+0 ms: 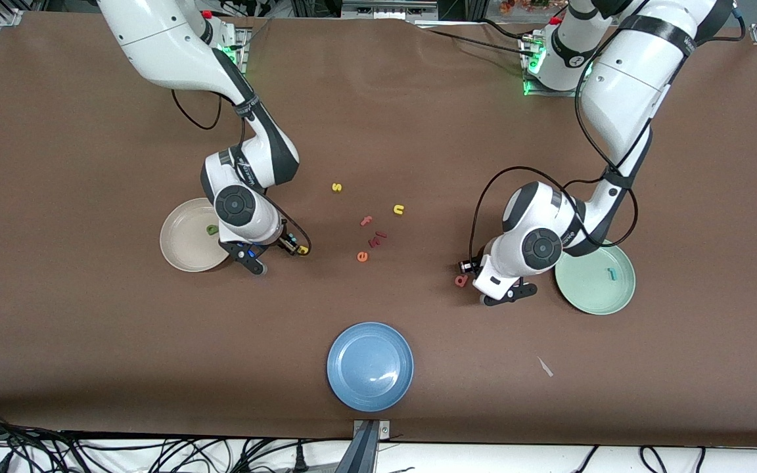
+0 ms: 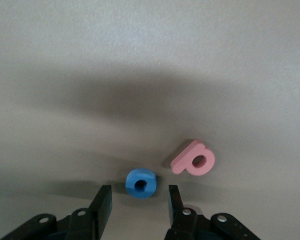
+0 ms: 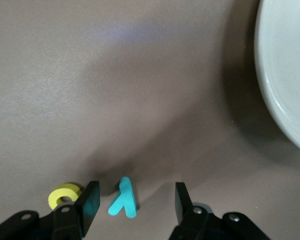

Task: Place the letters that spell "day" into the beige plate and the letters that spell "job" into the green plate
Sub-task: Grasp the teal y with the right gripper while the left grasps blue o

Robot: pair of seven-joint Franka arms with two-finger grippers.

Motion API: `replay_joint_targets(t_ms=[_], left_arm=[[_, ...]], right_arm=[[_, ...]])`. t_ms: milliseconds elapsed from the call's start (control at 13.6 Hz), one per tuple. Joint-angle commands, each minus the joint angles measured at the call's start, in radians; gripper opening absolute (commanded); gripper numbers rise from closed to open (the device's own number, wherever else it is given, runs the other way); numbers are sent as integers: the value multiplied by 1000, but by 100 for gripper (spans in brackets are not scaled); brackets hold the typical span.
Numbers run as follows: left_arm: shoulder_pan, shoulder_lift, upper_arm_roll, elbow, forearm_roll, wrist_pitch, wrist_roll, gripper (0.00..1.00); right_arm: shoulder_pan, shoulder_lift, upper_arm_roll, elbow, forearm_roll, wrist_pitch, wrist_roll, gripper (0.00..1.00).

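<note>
My left gripper [image 2: 138,197] is low over the table beside the green plate [image 1: 621,295], open, its fingers either side of the blue o [image 2: 140,183] with gaps. The pink p [image 2: 194,158] lies flat just beside the o. A teal j [image 1: 611,273] lies in the green plate. My right gripper [image 3: 136,200] is low beside the beige plate [image 1: 181,253], open around the teal y [image 3: 123,198], not touching it. The yellow a [image 3: 65,195] lies just outside one finger. A green d [image 1: 211,229] rests in the beige plate.
Between the arms lie a yellow s [image 1: 336,187], a yellow u [image 1: 398,209], a pink f [image 1: 367,221], an orange e [image 1: 362,257] and a small red piece [image 1: 378,236]. A blue plate [image 1: 370,394] sits nearest the front camera, a white scrap [image 1: 545,366] beside it.
</note>
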Motion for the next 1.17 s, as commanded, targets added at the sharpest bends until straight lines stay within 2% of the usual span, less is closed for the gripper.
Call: replay_joint_targets(t_ms=[0, 220, 293, 440, 587, 660, 734, 880, 1027, 1101], left_arm=[[-11, 13, 9, 7, 60, 22, -31, 52], [-11, 20, 9, 7, 63, 26, -35, 49], [-11, 20, 9, 7, 64, 26, -35, 45], [-16, 20, 9, 5, 65, 26, -35, 33], [-17, 20, 9, 5, 65, 25, -35, 12], [-16, 18, 9, 5, 65, 23, -34, 9], [-11, 10, 11, 5, 66, 13, -29, 9], [10, -57, 9, 8, 74, -87, 1, 9], [79, -140, 3, 13, 72, -205, 76, 9], [117, -170, 3, 13, 72, -257, 128, 9]], right_arm=[[1, -2, 1, -13, 6, 10, 11, 67], [13, 4, 1, -14, 8, 10, 13, 62], [18, 6, 1, -14, 9, 15, 13, 61], [25, 7, 1, -14, 3, 26, 57, 57], [39, 15, 1, -14, 2, 42, 70, 48], [38, 18, 1, -14, 0, 44, 70, 45], [38, 18, 1, -14, 0, 44, 70, 35], [38, 18, 1, -14, -3, 44, 68, 27], [38, 18, 1, -14, -4, 44, 66, 20], [38, 15, -1, -13, -9, 43, 65, 20]])
